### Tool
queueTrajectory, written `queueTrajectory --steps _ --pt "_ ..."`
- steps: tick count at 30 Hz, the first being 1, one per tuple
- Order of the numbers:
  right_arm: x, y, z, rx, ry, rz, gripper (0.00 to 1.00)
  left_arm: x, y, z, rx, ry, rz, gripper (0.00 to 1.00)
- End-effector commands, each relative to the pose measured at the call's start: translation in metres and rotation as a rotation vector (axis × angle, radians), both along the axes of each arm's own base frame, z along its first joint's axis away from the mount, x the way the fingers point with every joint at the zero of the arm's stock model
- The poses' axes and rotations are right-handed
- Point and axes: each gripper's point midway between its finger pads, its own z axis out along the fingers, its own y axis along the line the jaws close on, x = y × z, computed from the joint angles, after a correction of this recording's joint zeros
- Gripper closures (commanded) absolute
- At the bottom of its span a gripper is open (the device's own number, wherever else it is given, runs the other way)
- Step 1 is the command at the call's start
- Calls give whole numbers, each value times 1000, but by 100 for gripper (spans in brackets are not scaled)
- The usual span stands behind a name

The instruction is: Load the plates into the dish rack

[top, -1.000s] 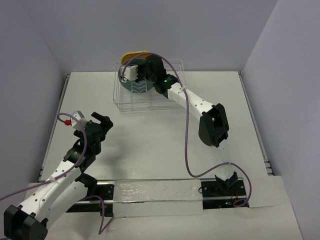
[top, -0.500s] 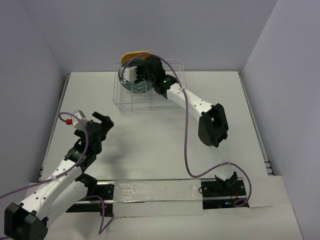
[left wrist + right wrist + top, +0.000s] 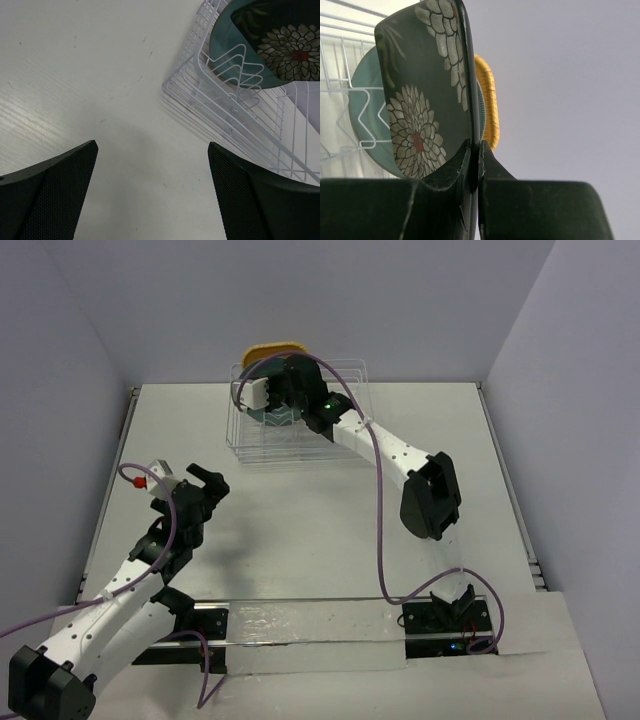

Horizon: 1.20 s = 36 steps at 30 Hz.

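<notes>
The wire dish rack stands at the back of the table. My right gripper is over it, shut on the rim of the dark floral square plate, held upright on edge. The teal round plate stands in the rack just behind it, and the orange-tan plate stands behind that; its top shows in the top view. My left gripper is open and empty above bare table at the front left; its view shows the rack, the teal plate and the floral plate.
Grey walls close the table at the back and both sides. A purple cable loops from the right arm over the table middle. A black rail runs along the near edge by the arm bases.
My right gripper has shifted a little to the left and to the front over the rack with the floral plate in it. The left arm has barely moved.
</notes>
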Motion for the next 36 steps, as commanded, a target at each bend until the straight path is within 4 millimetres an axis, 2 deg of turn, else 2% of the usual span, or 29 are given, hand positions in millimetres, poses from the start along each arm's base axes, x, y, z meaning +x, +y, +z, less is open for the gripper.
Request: queueTrajectory --steps 1,4,13,15,22,30,36 --pt "-26 -18 135 184 -261 -3 100 4 -3 14 -22 -47 -14 1" --pt "-27 -17 129 179 -246 3 100 4 -4 15 -24 -52 -20 1" --pt "-5 -7 92 131 -213 -28 100 3 -5 14 -24 -53 -28 1" --pt "-2 -7 91 135 -213 -32 100 3 -5 14 -22 -54 -31 1" --pt "8 -5 66 113 -178 -35 100 4 -5 11 -20 -52 -29 1" --pt "22 -2 28 95 -116 -26 100 6 -4 7 -6 -40 -22 1" --pt "30 -1 12 115 -71 -12 100 9 -6 3 8 -34 -28 1"
